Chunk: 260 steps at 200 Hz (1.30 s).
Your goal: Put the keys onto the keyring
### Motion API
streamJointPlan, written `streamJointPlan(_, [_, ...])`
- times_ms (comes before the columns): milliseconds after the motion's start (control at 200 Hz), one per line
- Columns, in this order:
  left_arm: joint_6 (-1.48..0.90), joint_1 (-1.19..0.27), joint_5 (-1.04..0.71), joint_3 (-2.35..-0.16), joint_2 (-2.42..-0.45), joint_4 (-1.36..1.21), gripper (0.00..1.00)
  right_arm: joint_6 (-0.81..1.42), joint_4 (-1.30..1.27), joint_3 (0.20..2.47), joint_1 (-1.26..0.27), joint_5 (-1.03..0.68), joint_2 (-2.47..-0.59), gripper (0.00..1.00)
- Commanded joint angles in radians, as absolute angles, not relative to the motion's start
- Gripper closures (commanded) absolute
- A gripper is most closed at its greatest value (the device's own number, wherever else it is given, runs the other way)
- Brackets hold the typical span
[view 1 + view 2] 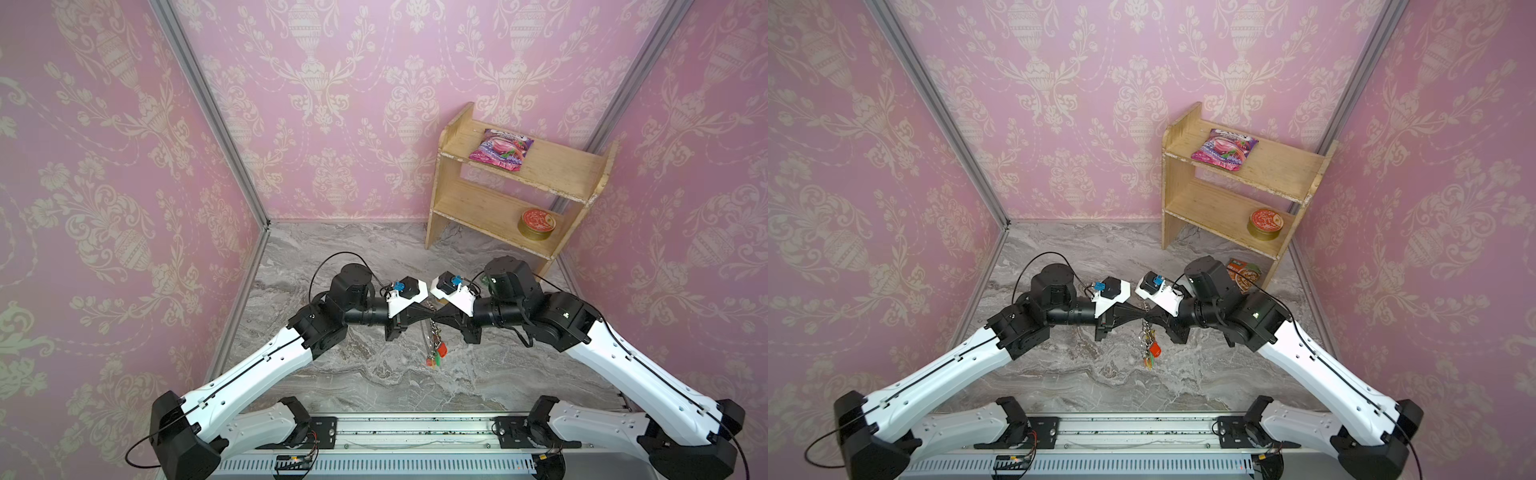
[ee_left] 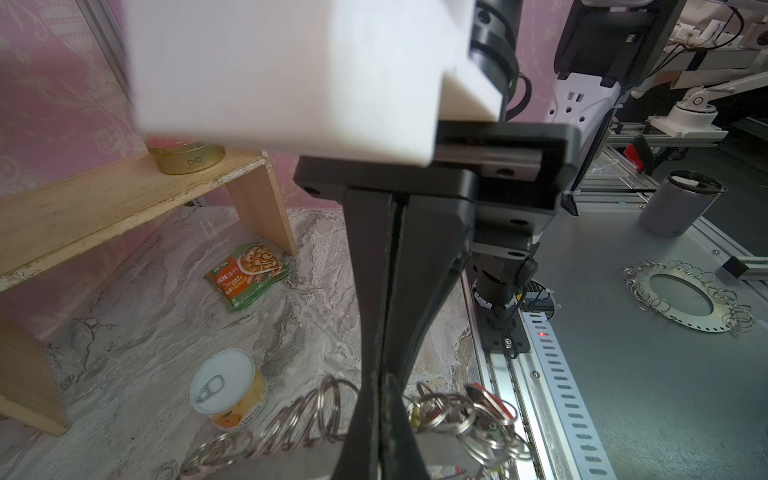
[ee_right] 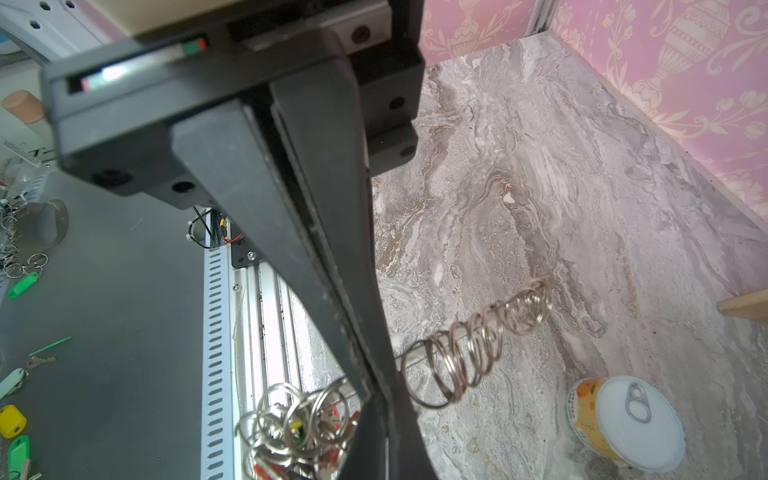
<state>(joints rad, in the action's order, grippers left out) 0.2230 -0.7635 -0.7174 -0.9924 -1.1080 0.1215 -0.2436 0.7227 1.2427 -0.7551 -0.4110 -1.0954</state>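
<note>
The keyring point(image 1: 432, 337) hangs in the air between my two grippers in both top views. It is a flat silvery loop carrying many small split rings. Red, orange and green tags point(image 1: 1154, 350) dangle from its lower end. My left gripper point(image 1: 428, 322) comes in from the left and is shut on the loop's flat band point(image 2: 286, 459). In the left wrist view, rings point(image 2: 320, 409) fan out on both sides of its fingers. My right gripper point(image 1: 437, 322) meets it from the right, shut on the same keyring point(image 3: 465, 357). Some keys lie on the grey table at the left edge of the right wrist view.
A wooden shelf point(image 1: 515, 189) stands at the back right with a pink packet point(image 1: 500, 149) and a red tin point(image 1: 536, 224). A green noodle packet point(image 1: 1244, 274) lies at its foot. A pull-tab can point(image 2: 228, 390) stands on the marble floor below the grippers.
</note>
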Motion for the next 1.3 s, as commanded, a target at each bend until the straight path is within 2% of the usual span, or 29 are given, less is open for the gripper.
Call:
streamJointPlan(0, [0.226, -0.777, -0.706, -0.996, -1.116, 0.125, 0.99, -0.247, 0.666, 1.267, -0.764, -0.437, -1.068, 1.00])
streamJointPlan(240, [0.232, -0.782, -0.691, -0.987, -1.104, 0.099, 1.00, -0.241, 0.658, 1.262, -0.763, -0.448, -1.063, 1.00])
streamJointPlan(380, [0.219, -0.782, -0.670, -0.943, -1.067, 0.002, 1.00, -0.240, 0.662, 1.250, -0.762, -0.422, -1.044, 0.79])
streamJointPlan(500, [0.203, -0.780, -0.653, -0.900, -1.033, -0.088, 1.00, -0.234, 0.666, 1.241, -0.755, -0.408, -1.026, 0.73])
streamJointPlan(1046, [0.127, -0.753, -0.683, -0.853, -1.005, -0.279, 1.00, -0.221, 0.626, 1.195, -0.725, -0.448, -1.003, 0.77])
streamJointPlan(1161, [0.124, -0.753, -0.687, -0.853, -1.006, -0.282, 1.00, -0.222, 0.611, 1.192, -0.724, -0.454, -0.997, 0.79])
streamJointPlan(1296, [0.123, -0.752, -0.689, -0.850, -1.005, -0.291, 1.00, -0.220, 0.607, 1.195, -0.722, -0.462, -0.999, 0.88])
